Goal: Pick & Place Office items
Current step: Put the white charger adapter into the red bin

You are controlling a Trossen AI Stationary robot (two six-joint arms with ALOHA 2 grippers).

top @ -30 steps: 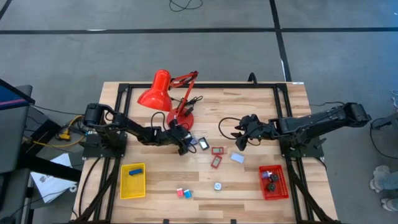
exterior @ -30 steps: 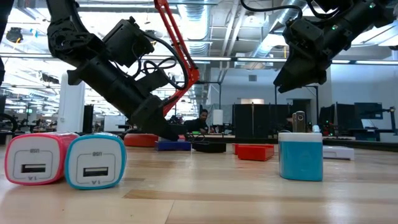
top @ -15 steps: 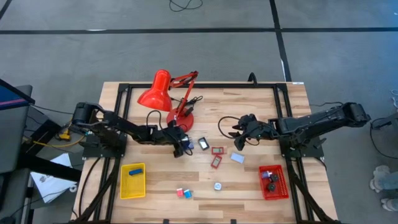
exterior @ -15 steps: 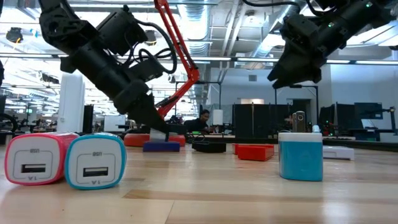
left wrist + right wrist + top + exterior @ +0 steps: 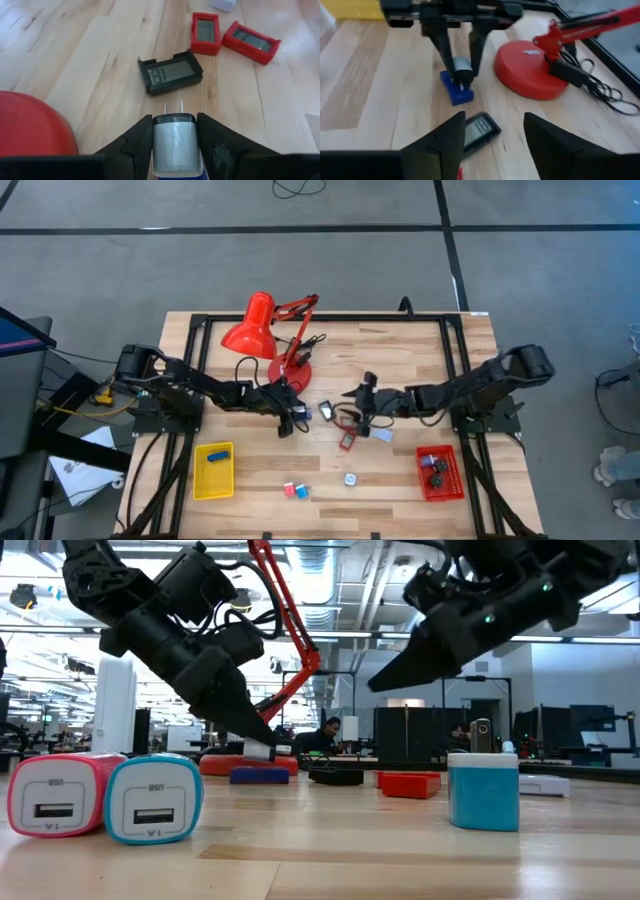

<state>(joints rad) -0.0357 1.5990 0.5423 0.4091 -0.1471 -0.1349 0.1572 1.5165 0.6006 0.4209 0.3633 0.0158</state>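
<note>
Grey and smooth, the plug adapter point(image 5: 175, 145) you are holding is a rounded block with two thin metal prongs, pinched between the dark fingers point(image 5: 136, 145) of your left tool point(image 5: 291, 416). It hangs just above the pale wooden worktop point(image 5: 400, 360), near the lamp's glossy red round base point(image 5: 530, 70). Just under it lies a flat blue block point(image 5: 456, 91), though you cannot tell whether the two touch. Just ahead of the prongs sits a black-framed rectangular display point(image 5: 171, 75), and beyond that two matching red-framed displays point(image 5: 206, 33) lie side by side.

Your right tool point(image 5: 362, 399) hovers over those displays with its fingers point(image 5: 440, 145) spread and nothing between them, facing the left tool across the black display.

Farther out, a yellow plastic tray point(image 5: 213, 470) and a red slotted tray point(image 5: 440, 475) rest near the worktop's front edge.
</note>
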